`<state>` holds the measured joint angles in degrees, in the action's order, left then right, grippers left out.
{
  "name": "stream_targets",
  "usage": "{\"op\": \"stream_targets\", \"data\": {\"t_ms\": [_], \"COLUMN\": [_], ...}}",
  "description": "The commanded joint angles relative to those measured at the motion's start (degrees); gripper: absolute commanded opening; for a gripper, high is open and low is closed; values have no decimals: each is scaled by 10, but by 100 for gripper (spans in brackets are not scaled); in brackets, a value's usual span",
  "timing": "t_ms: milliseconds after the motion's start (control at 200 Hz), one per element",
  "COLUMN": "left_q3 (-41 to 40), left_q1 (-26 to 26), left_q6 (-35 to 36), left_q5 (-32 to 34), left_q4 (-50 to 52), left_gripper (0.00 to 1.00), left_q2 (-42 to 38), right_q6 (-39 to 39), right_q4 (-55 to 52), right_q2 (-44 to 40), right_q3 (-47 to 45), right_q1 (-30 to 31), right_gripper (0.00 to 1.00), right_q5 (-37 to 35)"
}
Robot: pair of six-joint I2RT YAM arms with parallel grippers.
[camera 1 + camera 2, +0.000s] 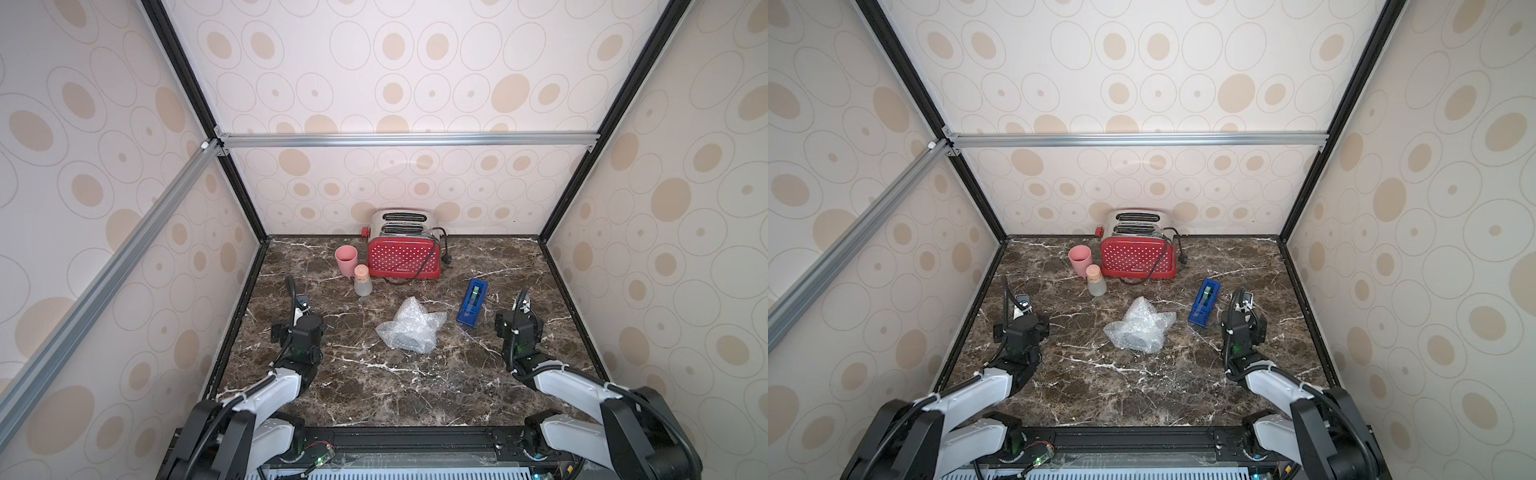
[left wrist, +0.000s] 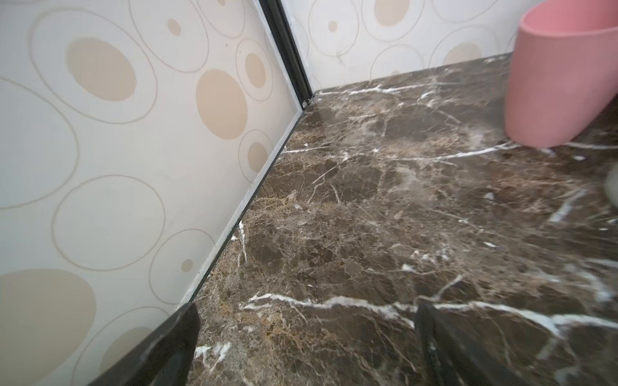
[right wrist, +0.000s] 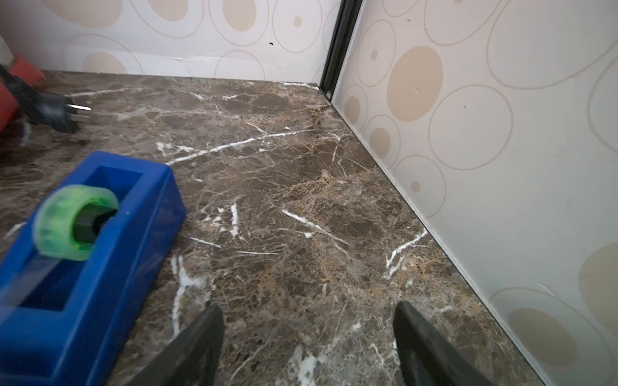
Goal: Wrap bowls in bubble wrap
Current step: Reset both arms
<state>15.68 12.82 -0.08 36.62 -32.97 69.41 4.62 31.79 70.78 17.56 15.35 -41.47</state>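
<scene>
both open, empty: l-gripper (image 2: 307, 304), r-gripper (image 3: 309, 306)

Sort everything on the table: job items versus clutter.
Job:
- bubble wrap bundle, contents unclear through the wrap
- tape dispenser, probably for sealing

Clutter:
- toaster
- pink cup
- corked bottle

Lab mock-kitchen booth: alu frame (image 1: 407, 139), wallpaper panels (image 1: 415, 62), marble top (image 1: 374, 374), toaster (image 1: 405, 257)
</scene>
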Motion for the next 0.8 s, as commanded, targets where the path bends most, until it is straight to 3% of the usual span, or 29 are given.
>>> {"op": "stream_targets", "data": {"t_ms": [0,105,170,235,336,466,511,566,601,636,641,656,666,696,756,796], "left_q3": [28,31,36,67,78,84,86,85,85,85,85,85,85,85,85,86], "left_q1": [-30,-82,-113,-116,-123,-132,-131,-132,-132,-132,-131,-132,-132,-131,-132,-132], "left_q6": [37,8,-17,-1,-6,-11,-11,-11,-11,-11,-11,-11,-11,-11,-11,-11], "left_q5": [-84,-159,-187,-235,-255,-274,-275,-275,-275,-275,-275,-274,-275,-274,-274,-275], "left_q4": [-113,-193,-244,-195,-175,-156,-151,-154,-152,-154,-154,-155,-154,-153,-154,-153], "left_gripper": [99,99,99,98,99,99,99,99,99,99,99,99,99,99,99,99], "left_q2": [48,108,174,193,193,187,186,187,186,187,187,187,187,186,186,187], "right_q6": [-34,-36,1,-19,4,-35,-59,-27,-28,-41,-42,-38,-34,-20,-32,-31], "right_q4": [130,200,248,336,213,212,285,129,196,246,239,212,185,131,215,192], "right_q2": [29,61,96,138,97,161,211,161,183,199,196,187,180,165,192,182], "right_q3": [-7,-17,-32,-40,-13,19,28,58,45,36,38,44,49,62,45,49], "right_q1": [-16,-34,-63,-72,-76,-90,-87,-90,-99,-99,-98,-98,-98,-99,-102,-102], "right_gripper": [82,82,81,81,80,73,75,75,74,76,78,96,100,99,99,99], "right_q5": [1,15,62,72,102,230,211,215,220,219,219,219,219,224,222,222]}}
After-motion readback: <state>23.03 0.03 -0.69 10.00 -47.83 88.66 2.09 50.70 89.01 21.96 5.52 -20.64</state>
